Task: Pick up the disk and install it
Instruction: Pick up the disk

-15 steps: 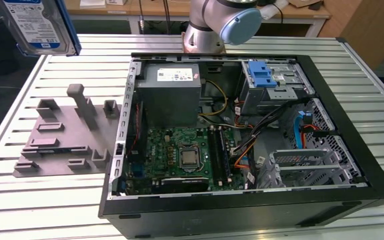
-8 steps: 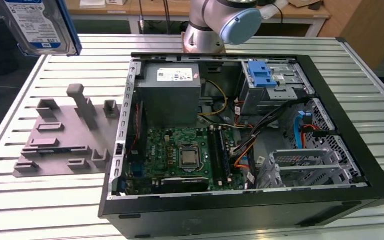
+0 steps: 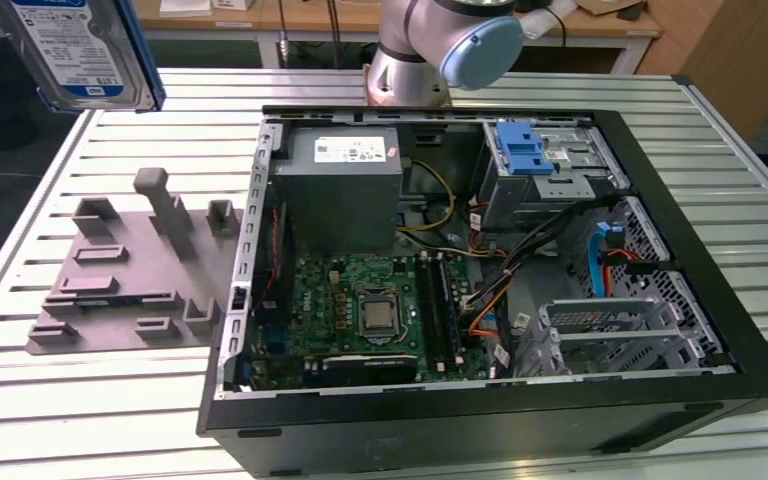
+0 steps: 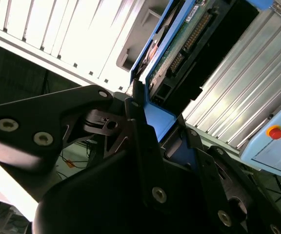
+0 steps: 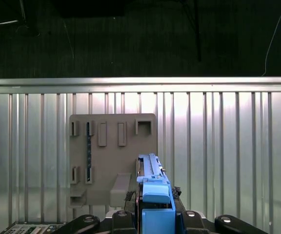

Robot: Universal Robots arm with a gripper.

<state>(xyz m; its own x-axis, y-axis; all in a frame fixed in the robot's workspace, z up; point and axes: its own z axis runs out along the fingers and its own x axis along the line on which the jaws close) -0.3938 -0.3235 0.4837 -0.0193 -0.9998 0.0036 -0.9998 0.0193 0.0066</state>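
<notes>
Silver-faced and flat, the rectangular hard disk (image 3: 75, 50) hangs in the air at the exterior view's left, lifted clear of the slatted aluminium counter (image 3: 91, 420). Its white-and-blue label faces the camera, and a blue plastic bracket (image 3: 148, 60) runs down its edge. In the second wrist view the black metal pincer (image 4: 162, 124) is pinching the disk by that blue bracket, with a finger (image 4: 136, 126) pressed against each side. The disk's underside shows a green circuit board and a row of connector pins at its end. The first wrist view catches the disk edge-on, sticking out from the pincer. Behind it on the counter lies a flat grey plastic fixture plate (image 5: 106, 146) with slots and upright posts.

In the exterior view that plate sits just beside the open black computer case (image 3: 491, 420). Inside the case are a green motherboard (image 3: 357, 310), a large grey power-supply box (image 3: 344, 190) and a grey metal drive cage (image 3: 551, 180) with a blue plastic latch (image 3: 524, 150). The grey robot arm (image 3: 418, 60) rises from the counter behind the case.
</notes>
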